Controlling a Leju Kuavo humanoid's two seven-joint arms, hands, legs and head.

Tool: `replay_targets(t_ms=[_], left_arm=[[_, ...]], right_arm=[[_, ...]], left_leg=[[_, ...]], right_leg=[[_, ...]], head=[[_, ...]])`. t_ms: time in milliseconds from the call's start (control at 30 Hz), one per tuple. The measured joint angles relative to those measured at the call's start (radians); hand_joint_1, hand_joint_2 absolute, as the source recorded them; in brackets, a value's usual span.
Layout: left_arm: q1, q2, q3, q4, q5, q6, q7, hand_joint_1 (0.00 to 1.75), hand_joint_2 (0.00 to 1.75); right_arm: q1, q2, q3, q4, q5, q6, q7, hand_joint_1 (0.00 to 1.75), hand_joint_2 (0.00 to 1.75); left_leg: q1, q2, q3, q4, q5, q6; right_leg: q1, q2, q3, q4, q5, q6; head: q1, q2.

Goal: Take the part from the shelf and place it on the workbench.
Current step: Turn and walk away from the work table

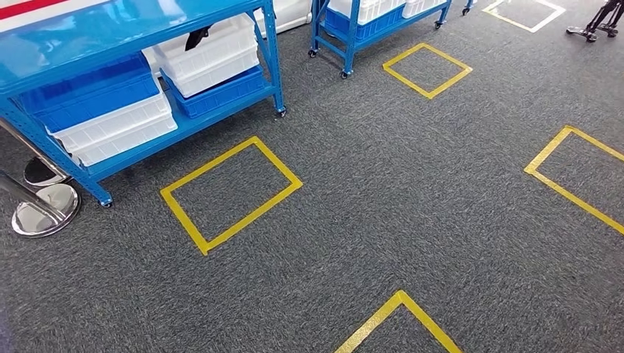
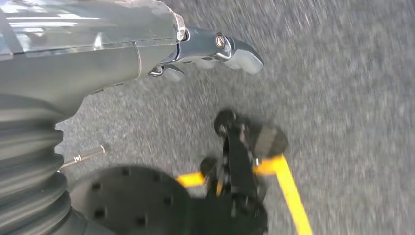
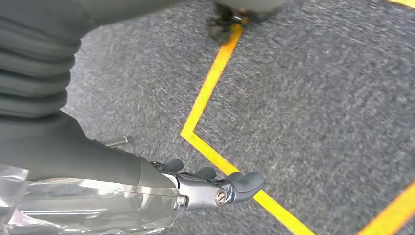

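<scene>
A blue metal shelf (image 1: 188,123) stands at the upper left of the head view, stacked with white and blue bins (image 1: 110,118). A small dark part (image 1: 197,37) lies on a white bin (image 1: 213,51) on the shelf's bottom level. My left hand (image 2: 210,51) hangs over the grey carpet with its fingers stretched out and nothing in them. My right hand (image 3: 215,186) also hangs above the carpet, fingers apart and holding nothing, close to a yellow tape line (image 3: 210,88).
A second blue shelf on castors (image 1: 353,37) stands further back. Two chrome post bases (image 1: 45,209) sit at the left edge beside the near shelf. Yellow tape squares (image 1: 230,193) mark the grey carpet. A dark tripod foot (image 1: 597,22) is at the top right.
</scene>
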Motion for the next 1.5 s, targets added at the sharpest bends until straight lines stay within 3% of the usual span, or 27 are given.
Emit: replay_targets(t_ms=[33, 133, 200, 300, 367, 533, 567, 600, 667, 700, 767, 800, 867, 933, 967, 1000, 1033, 1067, 1133, 1167, 1200, 1267, 1333, 1367, 1400, 1467, 1500], left_arm=[[0.0, -0.001, 0.018, -0.007, -0.028, -0.004, 0.002, 0.0, 0.0], [0.006, -0.002, 0.076, -0.024, -0.116, -0.016, 0.012, 0.0, 0.0], [0.016, -0.004, 0.116, -0.032, -0.176, -0.024, 0.018, 0.0, 0.0], [0.035, -0.006, 0.177, -0.038, -0.266, -0.037, 0.026, 0.0, 0.0], [0.052, -0.007, 0.212, -0.038, -0.315, -0.043, 0.033, 0.0, 0.0], [0.065, -0.007, 0.233, -0.038, -0.344, -0.047, 0.036, 0.0, 0.0], [0.071, -0.007, 0.241, -0.038, -0.356, -0.05, 0.036, 0.0, 0.0], [0.082, -0.007, 0.261, -0.038, -0.383, -0.053, 0.039, 0.0, 0.0], [0.109, -0.007, 0.33, -0.038, -0.482, -0.067, 0.047, 0.0, 0.0], [0.122, -0.007, 0.367, -0.039, -0.534, -0.074, 0.052, 0.0, 0.0], [0.138, -0.008, 0.42, -0.047, -0.609, -0.085, 0.06, 0.0, 0.0], [0.142, -0.009, 0.44, -0.054, -0.638, -0.09, 0.063, 0.0, 0.0], [0.142, -0.011, 0.482, -0.073, -0.697, -0.098, 0.068, 0.0, 0.0], [0.14, -0.015, 0.52, -0.098, -0.751, -0.107, 0.072, 0.0, 0.0], [0.139, -0.017, 0.539, -0.113, -0.778, -0.111, 0.075, 0.0, 0.0], [0.138, -0.019, 0.556, -0.129, -0.803, -0.114, 0.077, 0.0, 0.0], [0.134, -0.021, 0.574, -0.144, -0.827, -0.118, 0.079, 0.0, 0.0], [0.131, -0.022, 0.592, -0.159, -0.851, -0.122, 0.081, 0.0, 0.0], [0.124, -0.022, 0.63, -0.184, -0.902, -0.128, 0.087, 0.0, 0.0], [0.121, -0.023, 0.65, -0.193, -0.929, -0.132, 0.09, 0.0, 0.0], [0.12, -0.023, 0.671, -0.201, -0.958, -0.135, 0.093, 0.0, 0.0], [0.125, -0.023, 0.712, -0.21, -1.016, -0.144, 0.098, 0.0, 0.0], [0.145, -0.024, 0.749, -0.211, -1.071, -0.151, 0.104, 0.0, 0.0], [0.16, -0.025, 0.766, -0.207, -1.097, -0.155, 0.108, 0.0, 0.0], [0.177, -0.025, 0.782, -0.202, -1.12, -0.158, 0.11, 0.0, 0.0], [0.215, -0.025, 0.809, -0.182, -1.161, -0.164, 0.116, 0.0, 0.0], [0.234, -0.025, 0.821, -0.17, -1.177, -0.166, 0.119, 0.0, 0.0]], right_arm=[[0.005, 0.0, 0.004, 0.0, -0.003, 0.007, 0.0, 0.0, 0.0], [0.02, 0.0, 0.019, 0.0, -0.013, 0.028, 0.002, 0.0, 0.0], [0.026, 0.001, 0.032, -0.002, -0.02, 0.042, 0.004, 0.0, 0.0], [0.03, 0.001, 0.052, -0.015, -0.029, 0.063, 0.012, 0.0, 0.0], [0.03, 0.001, 0.063, -0.026, -0.036, 0.075, 0.017, 0.0, 0.0], [0.029, 0.001, 0.07, -0.036, -0.039, 0.082, 0.018, 0.0, 0.0], [0.029, 0.002, 0.073, -0.041, -0.041, 0.085, 0.018, 0.0, 0.0], [0.028, 0.003, 0.08, -0.053, -0.044, 0.092, 0.018, 0.0, 0.0], [0.027, 0.008, 0.103, -0.085, -0.054, 0.116, 0.02, 0.0, 0.0], [0.028, 0.01, 0.115, -0.1, -0.06, 0.128, 0.023, 0.0, 0.0], [0.034, 0.014, 0.133, -0.11, -0.07, 0.146, 0.029, 0.0, 0.0], [0.039, 0.015, 0.14, -0.112, -0.073, 0.153, 0.032, 0.0, 0.0], [0.056, 0.018, 0.155, -0.111, -0.08, 0.165, 0.035, 0.0, 0.0], [0.081, 0.018, 0.168, -0.108, -0.087, 0.176, 0.037, 0.0, 0.0], [0.096, 0.019, 0.175, -0.104, -0.09, 0.183, 0.037, 0.0, 0.0], [0.112, 0.019, 0.181, -0.099, -0.093, 0.189, 0.038, 0.0, 0.0], [0.128, 0.019, 0.188, -0.094, -0.096, 0.194, 0.04, 0.0, 0.0], [0.144, 0.019, 0.194, -0.088, -0.099, 0.2, 0.042, 0.0, 0.0], [0.165, 0.019, 0.208, -0.076, -0.105, 0.213, 0.048, 0.0, 0.0], [0.171, 0.02, 0.215, -0.073, -0.108, 0.22, 0.05, 0.0, 0.0], [0.176, 0.021, 0.224, -0.072, -0.111, 0.227, 0.051, 0.0, 0.0], [0.183, 0.022, 0.239, -0.078, -0.117, 0.24, 0.052, 0.0, 0.0], [0.181, 0.023, 0.251, -0.093, -0.124, 0.253, 0.053, 0.0, 0.0], [0.175, 0.024, 0.257, -0.105, -0.127, 0.259, 0.053, 0.0, 0.0], [0.167, 0.024, 0.262, -0.119, -0.129, 0.264, 0.054, 0.0, 0.0], [0.148, 0.024, 0.27, -0.154, -0.133, 0.273, 0.054, 0.0, 0.0], [0.137, 0.024, 0.274, -0.173, -0.136, 0.277, 0.054, 0.0, 0.0]], left_leg=[[-0.001, -0.002, -0.002, 0.006, -0.004, -0.007], [-0.001, -0.004, -0.005, 0.009, -0.007, -0.024], [0.003, -0.001, -0.016, 0.037, -0.031, -0.034], [0.005, 0.006, -0.096, 0.214, -0.123, -0.041], [0.005, 0.007, -0.141, 0.308, -0.153, -0.042], [0.005, 0.007, -0.145, 0.315, -0.141, -0.04], [0.005, 0.007, -0.133, 0.291, -0.124, -0.038], [0.002, 0.009, -0.098, 0.219, -0.088, -0.03], [-0.011, 0.016, -0.02, 0.06, -0.042, -0.01], [-0.016, 0.017, 0.017, -0.004, -0.03, 0.003], [-0.016, 0.017, 0.051, -0.034, -0.036, 0.02], [-0.014, 0.017, 0.065, -0.039, -0.038, 0.027], [-0.012, 0.018, 0.086, -0.042, -0.049, 0.032], [-0.011, 0.014, 0.108, -0.042, -0.069, 0.029], [-0.008, 0.011, 0.123, -0.041, -0.082, 0.026], [-0.004, 0.008, 0.142, -0.041, -0.097, 0.022], [-0.001, 0.006, 0.162, -0.041, -0.113, 0.017], [0.001, 0.005, 0.181, -0.042, -0.131, 0.01], [0.002, 0.006, 0.21, -0.049, -0.163, -0.005], [0.001, 0.009, 0.222, -0.057, -0.17, -0.014], [0.001, 0.01, 0.228, -0.056, -0.164, -0.022], [0.002, 0.011, 0.202, 0.018, -0.117, -0.034], [0.004, 0.01, 0.108, 0.175, -0.083, -0.038], [0.004, 0.011, 0.052, 0.243, -0.1, -0.039], [0.005, 0.011, 0.002, 0.284, -0.143, -0.04], [0.005, 0.011, -0.073, 0.293, -0.249, -0.04], [0.005, 0.011, -0.099, 0.268, -0.277, -0.037]], right_leg=[[0.0, 0.003, 0.015, -0.036, 0.01, -0.003], [0.006, 0.005, 0.018, -0.05, 0.01, -0.021], [0.006, 0.001, 0.02, -0.056, 0.014, -0.036], [0.01, -0.004, 0.02, -0.059, 0.015, -0.048], [0.014, -0.007, 0.021, -0.058, 0.013, -0.051], [0.017, -0.008, 0.022, -0.058, 0.012, -0.052], [0.018, -0.007, 0.023, -0.058, 0.012, -0.052], [0.018, -0.007, 0.027, -0.058, 0.007, -0.052], [0.017, -0.013, 0.042, -0.06, 0.001, -0.034], [0.015, -0.016, 0.051, -0.058, 0.001, -0.023], [0.011, -0.016, 0.054, -0.029, -0.001, -0.008], [0.009, -0.013, 0.038, 0.003, -0.016, -0.005], [0.007, -0.005, -0.038, 0.115, -0.063, 0.002], [0.005, -0.002, -0.122, 0.208, -0.103, 0.01], [0.005, -0.002, -0.145, 0.213, -0.11, 0.014], [0.004, -0.002, -0.153, 0.186, -0.104, 0.017], [0.002, -0.003, -0.15, 0.136, -0.077, 0.02], [0.001, -0.006, -0.144, 0.078, -0.012, 0.02], [0.003, -0.011, -0.136, 0.006, 0.088, 0.006], [0.005, -0.013, -0.133, -0.007, 0.113, -0.006], [0.008, -0.012, -0.127, -0.009, 0.098, -0.019], [0.008, -0.009, -0.094, -0.026, 0.077, -0.038], [0.009, -0.009, -0.042, -0.048, 0.05, -0.049], [0.01, -0.008, -0.013, -0.058, 0.035, -0.052], [0.012, -0.006, 0.017, -0.067, 0.018, -0.054], [0.015, -0.001, 0.076, -0.079, -0.018, -0.055], [0.016, 0.002, 0.105, -0.083, -0.036, -0.055]], head=[[-0.001, 0.0], [-0.001, 0.0], [-0.002, 0.0], [-0.003, 0.0], [-0.003, 0.0], [-0.002, 0.0], [-0.003, 0.0], [-0.003, 0.0], [-0.002, 0.0], [-0.002, 0.0], [-0.001, 0.0], [0.0, 0.0], [0.0, 0.0], [0.001, 0.0], [0.001, 0.0], [0.001, 0.0], [0.001, 0.0], [0.002, 0.0], [0.002, 0.0], [0.002, 0.0], [0.001, 0.0], [0.0, 0.0], [-0.003, 0.0], [-0.003, 0.0], [-0.004, 0.0], [-0.004, 0.0], [-0.004, 0.0]])
